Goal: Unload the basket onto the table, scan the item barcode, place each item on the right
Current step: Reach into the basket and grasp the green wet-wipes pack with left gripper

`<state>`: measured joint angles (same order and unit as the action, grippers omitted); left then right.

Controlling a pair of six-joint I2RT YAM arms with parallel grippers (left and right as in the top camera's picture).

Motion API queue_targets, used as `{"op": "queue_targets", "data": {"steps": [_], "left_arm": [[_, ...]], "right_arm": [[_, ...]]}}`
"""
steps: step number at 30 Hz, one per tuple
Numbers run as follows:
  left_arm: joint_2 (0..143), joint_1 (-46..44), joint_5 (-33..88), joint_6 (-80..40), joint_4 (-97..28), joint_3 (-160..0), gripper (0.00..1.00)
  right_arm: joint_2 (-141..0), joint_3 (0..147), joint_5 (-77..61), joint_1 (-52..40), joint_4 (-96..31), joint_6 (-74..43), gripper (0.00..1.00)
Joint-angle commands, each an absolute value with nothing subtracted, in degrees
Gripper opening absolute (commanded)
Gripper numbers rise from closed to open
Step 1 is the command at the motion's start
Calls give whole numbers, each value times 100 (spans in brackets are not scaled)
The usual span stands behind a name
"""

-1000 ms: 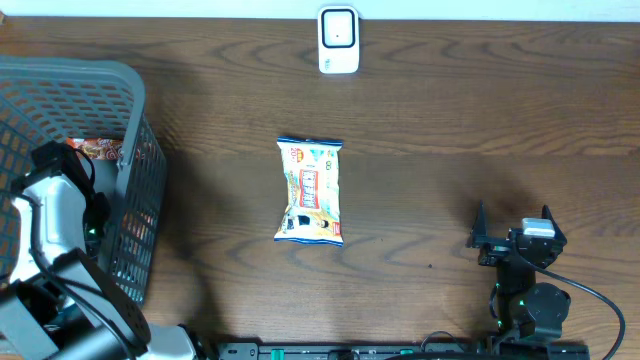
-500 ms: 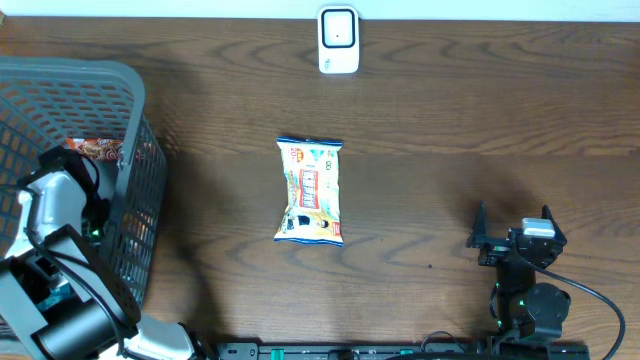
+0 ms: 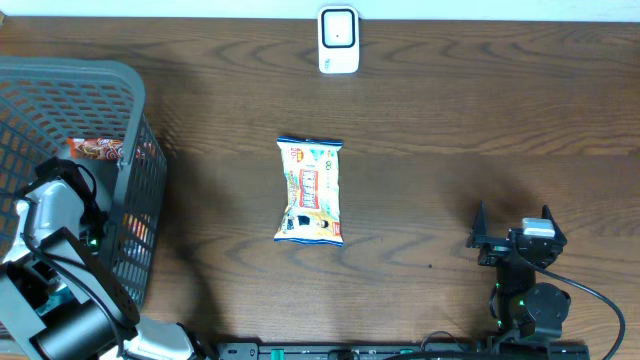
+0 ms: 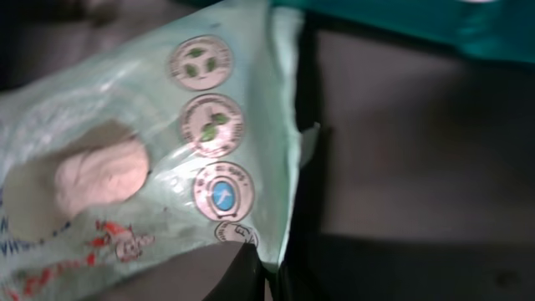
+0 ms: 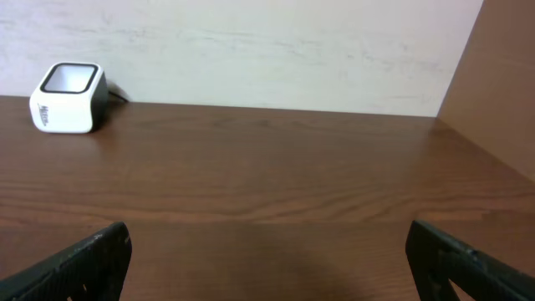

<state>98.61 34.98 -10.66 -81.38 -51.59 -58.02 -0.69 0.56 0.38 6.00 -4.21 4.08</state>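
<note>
Pinching packet [image 4: 167, 150] edge: left claw [image 4: 267, 280]

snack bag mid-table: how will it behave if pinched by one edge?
Probably floppy: the snack bag is a film pouch with crimped ends, so it should droop. Likely light for its size, looking puffy. Glossy film may slide on the table.

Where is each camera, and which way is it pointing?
Overhead: above the table, looking down at basket, bag, scanner; both arms show.
Left wrist: inside the basket, close on a packet; left gripper shut on its edge.
Right wrist: low, facing the wall; fingers of the open right gripper show.
Shared: scanner, overhead and right wrist.
</note>
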Motion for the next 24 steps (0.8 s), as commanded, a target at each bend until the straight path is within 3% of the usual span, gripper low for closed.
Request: {"op": "queue_targets", "data": {"steps": [1,13,14,19,24], "left_arm": [[9861,3540,-1007,-7166,-4976,-5913,7],[8779,3540,-937,-5937,-4659,-6263,7],[8707,3540,-919,-5833,-4659,-6263,12],[8235,3540,-803,-5196,-4910,-6263,68],[7983,3542,-812,-4910,-5680,-6259,85]], "right_arm": [[-38,32,3,635,-425,480,99],[-38,32,3,635,-425,480,99],[-38,32,3,635,-425,480,99],[-38,32,3,635,-425,480,99],[-38,32,3,635,-425,480,99]]}}
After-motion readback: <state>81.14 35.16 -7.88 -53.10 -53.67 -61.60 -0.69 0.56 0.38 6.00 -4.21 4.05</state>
